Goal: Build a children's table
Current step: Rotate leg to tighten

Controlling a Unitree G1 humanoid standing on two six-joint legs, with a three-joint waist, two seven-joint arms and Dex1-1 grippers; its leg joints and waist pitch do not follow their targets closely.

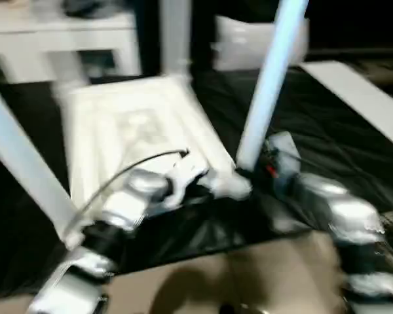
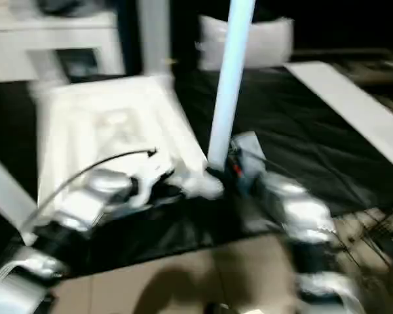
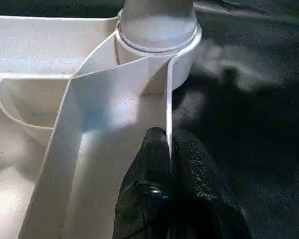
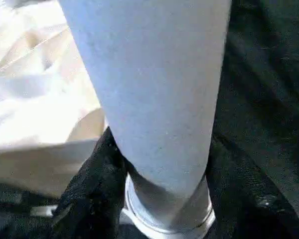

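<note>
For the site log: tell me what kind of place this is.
Probably an indoor workshop or lab for furniture assembly. A large work table under a black cover holds the upturned white tabletop, a leg stands in its corner socket, and white furniture stands behind.

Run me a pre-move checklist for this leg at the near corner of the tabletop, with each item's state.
1. Leg seated in its corner socket: ok, its base sits inside the ring.
2. Right hand around the leg just above the socket: ok.
3. Left hand clamped on the tabletop rim wall: ok, shut on it.
4. Leg upright: ok, it stands about straight.
5. Leg fully locked in: cannot tell.
</note>
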